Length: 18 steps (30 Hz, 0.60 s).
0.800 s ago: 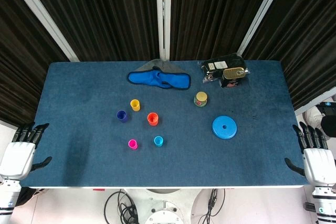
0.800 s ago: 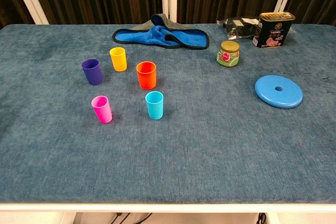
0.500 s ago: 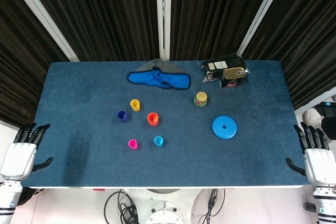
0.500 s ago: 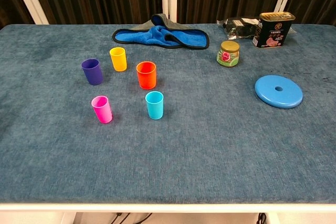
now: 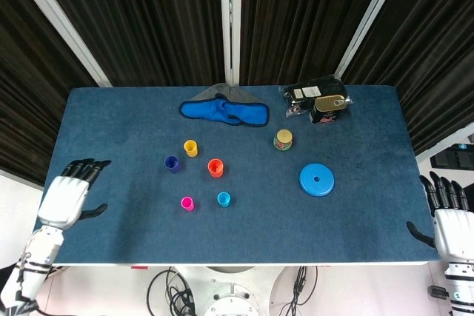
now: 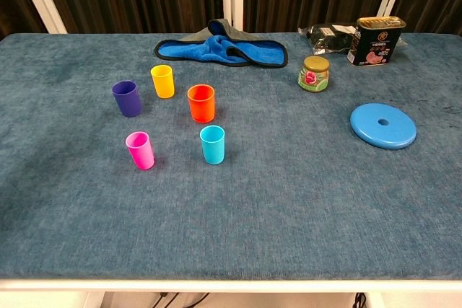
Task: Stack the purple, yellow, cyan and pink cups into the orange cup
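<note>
A: Left hand (image 5: pixel 65 199)?
B: Over the table (image 5: pixel 111 138) edge, fingers (image 5: pixel 83 168) spread wide, holding nothing. All cups lie well beyond its fingertips, upright, none nested.

A: Cup layout?
B: Cyan cup farthest from those fingers. Purple cup (image 5: pixel 172 163) nearest, yellow cup (image 5: pixel 191 147) just past it; pink cup (image 5: pixel 187 203) and cyan cup (image 5: pixel 223 198) on the near row.

A: Right hand (image 5: pixel 451 220)?
B: Off the table corner, fingers apart, empty; blue disc (image 5: pixel 316 179) lies between its fingers and the cups.
</note>
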Each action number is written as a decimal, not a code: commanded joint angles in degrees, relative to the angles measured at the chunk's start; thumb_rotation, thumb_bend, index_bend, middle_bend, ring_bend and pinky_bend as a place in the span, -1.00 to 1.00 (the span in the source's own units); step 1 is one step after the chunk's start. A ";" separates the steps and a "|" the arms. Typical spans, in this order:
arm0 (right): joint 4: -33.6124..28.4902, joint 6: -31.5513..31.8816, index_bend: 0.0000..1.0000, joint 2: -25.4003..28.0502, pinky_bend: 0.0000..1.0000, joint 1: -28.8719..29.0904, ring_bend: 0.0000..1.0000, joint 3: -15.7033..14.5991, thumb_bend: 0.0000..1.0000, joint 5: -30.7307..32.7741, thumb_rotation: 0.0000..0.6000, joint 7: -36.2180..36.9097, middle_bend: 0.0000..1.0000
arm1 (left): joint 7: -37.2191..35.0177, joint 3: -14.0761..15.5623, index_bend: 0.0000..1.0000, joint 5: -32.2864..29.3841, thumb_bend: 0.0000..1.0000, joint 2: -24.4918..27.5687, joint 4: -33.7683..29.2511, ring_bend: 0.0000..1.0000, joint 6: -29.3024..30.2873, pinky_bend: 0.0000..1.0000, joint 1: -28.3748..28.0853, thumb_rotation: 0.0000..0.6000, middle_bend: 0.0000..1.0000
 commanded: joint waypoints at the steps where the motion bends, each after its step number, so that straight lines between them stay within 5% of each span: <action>1: 0.21 0.56 -1.00 0.21 -1.00 -0.39 -1.00 0.17 -0.75 0.09 1.00 0.60 -1.00 | 2.19 -3.46 -0.65 -3.25 -0.70 -2.05 -1.31 -0.71 -6.58 -0.59 -6.22 1.00 -0.56; 10: 0.59 1.31 -1.00 0.98 -1.00 -1.05 -1.00 -0.07 -0.75 -0.47 1.00 2.35 -1.00 | 1.16 -6.79 -0.65 -12.73 -0.70 -8.51 1.96 -0.71 -17.58 -0.59 -15.39 1.00 -0.55; 18: 0.17 2.51 -1.00 2.20 -1.00 -1.71 -1.00 0.14 -0.75 -0.80 1.00 3.51 -1.00 | 4.48 -7.84 -0.65 -19.92 -0.70 -15.77 9.12 -0.71 -19.99 -0.59 -20.57 1.00 -0.55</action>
